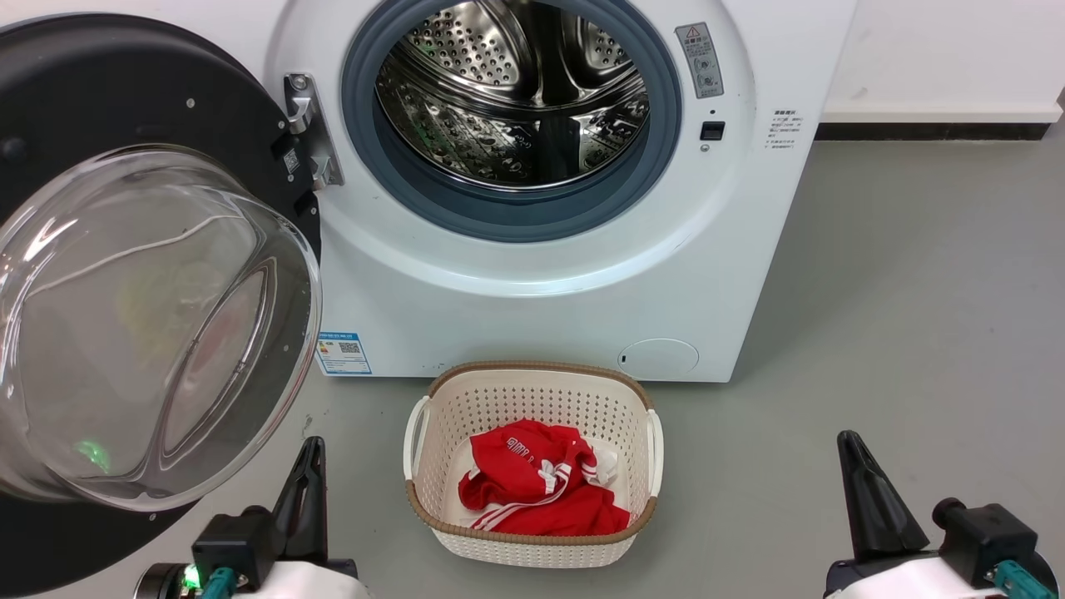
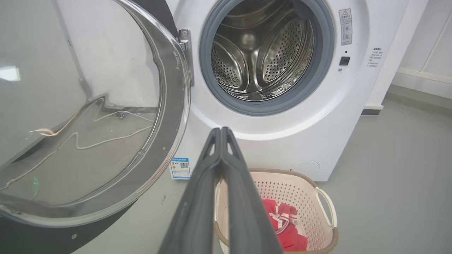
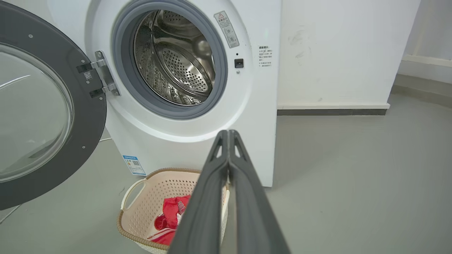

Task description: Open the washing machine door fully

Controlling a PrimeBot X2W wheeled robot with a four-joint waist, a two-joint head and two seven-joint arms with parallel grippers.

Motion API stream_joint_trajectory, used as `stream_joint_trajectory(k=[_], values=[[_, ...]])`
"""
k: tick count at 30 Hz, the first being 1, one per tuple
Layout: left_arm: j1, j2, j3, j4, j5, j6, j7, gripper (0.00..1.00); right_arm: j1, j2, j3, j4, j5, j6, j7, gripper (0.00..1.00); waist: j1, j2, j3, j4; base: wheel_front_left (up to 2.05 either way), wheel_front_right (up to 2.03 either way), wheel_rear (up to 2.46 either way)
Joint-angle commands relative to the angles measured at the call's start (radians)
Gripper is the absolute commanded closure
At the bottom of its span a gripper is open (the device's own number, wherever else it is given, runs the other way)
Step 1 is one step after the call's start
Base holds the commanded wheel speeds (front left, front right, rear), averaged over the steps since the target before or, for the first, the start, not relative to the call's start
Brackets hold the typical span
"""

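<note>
Found the washing machine door [image 1: 125, 108] swung far out on the left, up and to the left of the left gripper [image 1: 314, 445], near it but not touching. Saw its glass window [image 1: 141, 324] bulging outward, just beside those fingertips on their left. Noted the left jaws pressed shut on nothing, plain in the left wrist view, with both fingers [image 2: 197, 197] meeting at the tip.

Picked out the metal hinge [image 1: 309, 125] well above the left fingertips. Then the open drum [image 1: 516, 91] and its grey rubber ring [image 1: 516, 220], up and to their right, between the two grippers. Spotted a basket [image 1: 532, 370] on the floor between the jaws, holding a red garment [image 1: 532, 491] and touched by neither. Found the right gripper [image 1: 849, 441] at the far right, likewise closed and empty, well apart from door and machine.

Judged the opening step nearly or wholly finished, the mouth of the drum being quite uncovered. Could not tell of any swing left in the hinge. Reckoned the next move, if needed at all, to fall to the left arm: closed fingers raised against the door's black rim, then a gentle push leftward and back to the stop. Thought it wise to stay off the glass and clear of the basket.
</note>
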Motion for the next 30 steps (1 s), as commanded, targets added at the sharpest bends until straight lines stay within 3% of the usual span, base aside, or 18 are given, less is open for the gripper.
stream_joint_trajectory(k=[1, 30], values=[[-0.029, 0.000, 0.013, -0.007, -0.046, -0.005, 0.012, 1.00, -0.013, -0.003, 0.001, -0.014, 0.053, 0.000, 0.004, 1.00, 0.0000, -0.0001, 0.000, 0.000, 0.00, 0.00, 0.00], [-0.076, -0.009, 0.048, 0.031, -0.576, -0.038, 0.130, 1.00, -0.090, -0.031, -0.010, 0.058, 0.599, 0.000, 0.091, 1.00, 0.0000, -0.0001, 0.005, -0.004, 0.00, 0.00, 0.00]])
